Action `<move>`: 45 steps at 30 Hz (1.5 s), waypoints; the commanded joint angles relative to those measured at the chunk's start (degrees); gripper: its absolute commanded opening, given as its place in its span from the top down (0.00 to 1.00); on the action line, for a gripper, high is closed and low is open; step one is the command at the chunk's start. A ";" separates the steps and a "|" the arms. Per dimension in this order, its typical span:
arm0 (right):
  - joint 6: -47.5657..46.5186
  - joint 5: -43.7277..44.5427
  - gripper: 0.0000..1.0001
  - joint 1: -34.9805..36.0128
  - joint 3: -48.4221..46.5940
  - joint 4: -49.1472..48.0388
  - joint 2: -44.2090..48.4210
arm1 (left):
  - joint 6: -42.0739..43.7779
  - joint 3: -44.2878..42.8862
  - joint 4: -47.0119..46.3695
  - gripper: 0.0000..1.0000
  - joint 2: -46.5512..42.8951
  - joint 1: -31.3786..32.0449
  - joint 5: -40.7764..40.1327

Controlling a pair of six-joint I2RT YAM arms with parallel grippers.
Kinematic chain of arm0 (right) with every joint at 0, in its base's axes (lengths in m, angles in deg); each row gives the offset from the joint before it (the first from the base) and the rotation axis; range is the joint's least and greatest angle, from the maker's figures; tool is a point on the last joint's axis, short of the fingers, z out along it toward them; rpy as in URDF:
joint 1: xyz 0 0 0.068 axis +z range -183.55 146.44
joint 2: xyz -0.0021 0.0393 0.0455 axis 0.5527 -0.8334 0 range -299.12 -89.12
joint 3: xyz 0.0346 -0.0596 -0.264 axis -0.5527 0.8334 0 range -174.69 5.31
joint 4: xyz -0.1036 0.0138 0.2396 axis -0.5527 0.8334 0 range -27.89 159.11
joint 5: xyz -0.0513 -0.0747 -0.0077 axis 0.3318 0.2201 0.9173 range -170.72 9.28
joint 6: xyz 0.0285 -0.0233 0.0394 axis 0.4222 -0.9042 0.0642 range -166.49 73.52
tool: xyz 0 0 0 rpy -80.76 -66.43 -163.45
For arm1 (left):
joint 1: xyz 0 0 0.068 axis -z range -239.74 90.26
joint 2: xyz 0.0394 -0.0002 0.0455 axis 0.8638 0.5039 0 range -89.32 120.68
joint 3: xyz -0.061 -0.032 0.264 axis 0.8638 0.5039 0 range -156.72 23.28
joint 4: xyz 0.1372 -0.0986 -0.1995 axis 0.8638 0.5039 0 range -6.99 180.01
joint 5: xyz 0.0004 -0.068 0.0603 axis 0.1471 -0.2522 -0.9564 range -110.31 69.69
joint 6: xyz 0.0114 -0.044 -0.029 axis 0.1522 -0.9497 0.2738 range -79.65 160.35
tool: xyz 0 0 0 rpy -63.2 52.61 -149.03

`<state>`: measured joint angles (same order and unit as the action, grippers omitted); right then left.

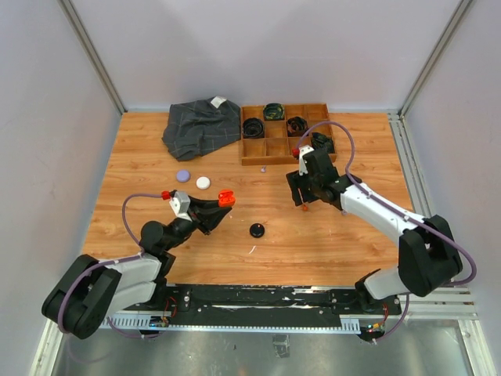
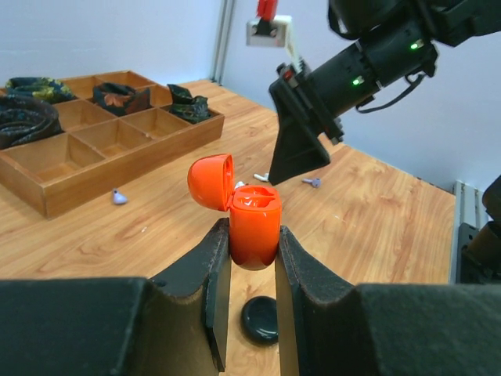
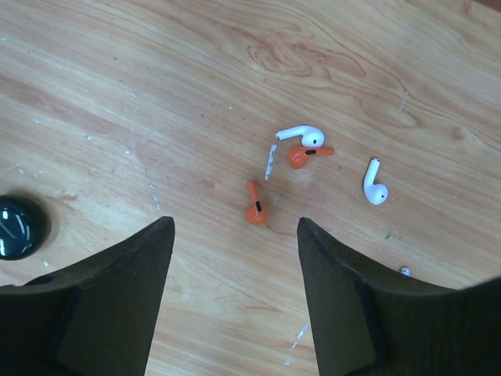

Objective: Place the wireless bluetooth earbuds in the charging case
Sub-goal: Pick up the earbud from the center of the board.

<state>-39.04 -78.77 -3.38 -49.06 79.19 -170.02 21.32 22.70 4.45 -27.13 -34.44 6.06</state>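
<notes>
My left gripper (image 2: 252,235) is shut on the orange charging case (image 2: 252,223), held upright above the table with its lid hinged open to the left; the overhead view shows the same case (image 1: 225,197). My right gripper (image 3: 235,223) hangs open over the table with nothing between its fingers. Just ahead of its fingertips lies one orange earbud (image 3: 255,207). A second orange earbud (image 3: 307,154) lies farther on, touching a white earbud (image 3: 301,135). Another white earbud (image 3: 375,184) lies to the right. In the overhead view, the right gripper (image 1: 304,205) is right of the case.
A black puck (image 1: 257,229) lies between the arms, below the held case (image 2: 261,319). Purple (image 1: 183,175) and white (image 1: 203,182) pucks sit farther left. A wooden compartment tray (image 1: 254,149) holds coiled belts at the back. A dark cloth (image 1: 201,125) lies beside it. A small purple earbud (image 2: 119,197) lies near the tray.
</notes>
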 commanded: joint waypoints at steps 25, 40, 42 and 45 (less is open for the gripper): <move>-0.56 -7.67 0.44 -4.05 -5.92 2.79 -15.97 | -4.54 0.58 -19.62 1.00 16.10 -0.87 14.58; -2.57 -13.48 0.47 -3.94 -7.66 5.61 -20.26 | -4.88 -0.12 -19.48 1.00 15.85 -0.87 16.81; -2.78 -14.03 0.48 -3.82 -7.60 6.49 -20.18 | -4.88 -0.21 -19.52 1.00 15.85 -0.87 17.14; -2.83 -14.80 0.48 -3.51 -7.18 7.71 -19.72 | -4.99 -0.30 -19.50 1.00 15.89 -0.87 17.37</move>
<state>-40.90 -91.44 -6.16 -55.66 83.19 -189.37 16.31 22.77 -4.40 -11.30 -34.90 22.02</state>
